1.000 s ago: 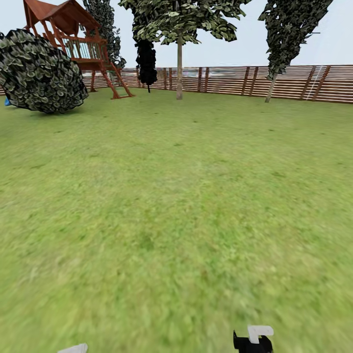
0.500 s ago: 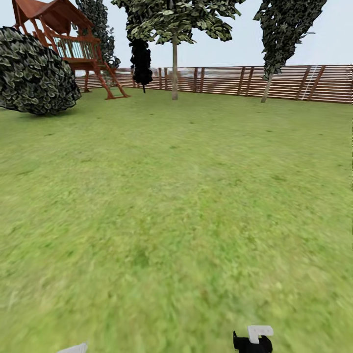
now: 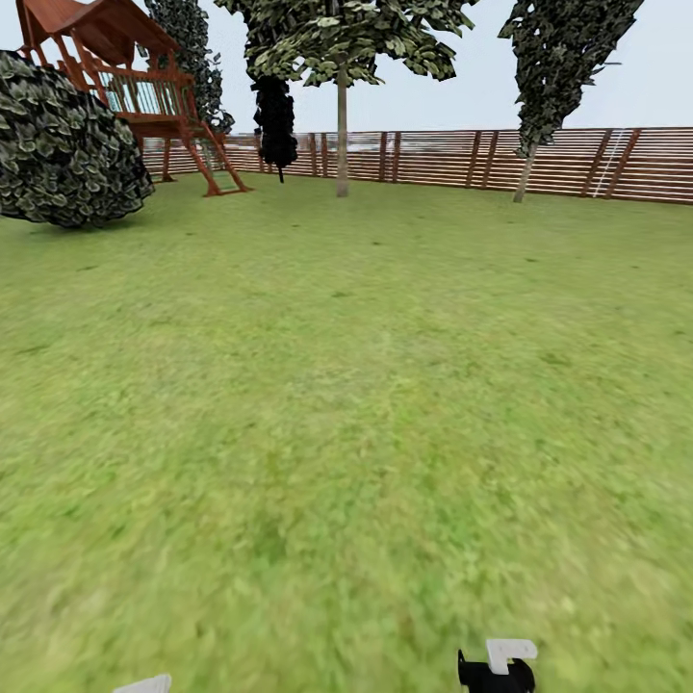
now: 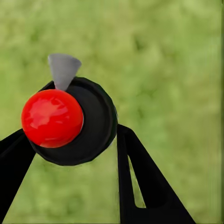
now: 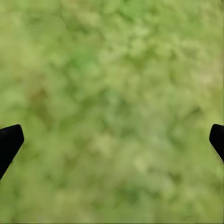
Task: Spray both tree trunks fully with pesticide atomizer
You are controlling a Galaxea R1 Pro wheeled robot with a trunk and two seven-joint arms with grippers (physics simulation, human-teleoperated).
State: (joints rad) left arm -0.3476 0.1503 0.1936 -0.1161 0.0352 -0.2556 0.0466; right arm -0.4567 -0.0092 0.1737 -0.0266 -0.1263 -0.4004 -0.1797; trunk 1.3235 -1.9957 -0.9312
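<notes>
In the left wrist view my left gripper (image 4: 70, 144) is shut on the pesticide atomizer (image 4: 70, 121). It is a dark round bottle with a red top and a grey nozzle tip, held over the grass between the black fingers (image 4: 140, 182). My right gripper (image 5: 114, 140) is open above bare lawn, with nothing between its fingertips (image 5: 9, 142). Far across the garden stands a tree (image 3: 337, 38) with a straight thin trunk (image 3: 342, 144), close to the fence (image 3: 577, 164). A second, darker tree (image 3: 558, 58) with a leaning trunk (image 3: 525, 173) stands further right.
A big round bush (image 3: 63, 144) and a red wooden play tower (image 3: 135, 87) stand at the far left. Two dark narrow trees (image 3: 276, 120) rise behind them. Open lawn (image 3: 346, 385) stretches from me to the fence. Bits of both arms (image 3: 499, 666) poke in at the bottom edge.
The whole head view has slid a little to the left, so the camera has moved. The arm parts at the bottom edge keep their place.
</notes>
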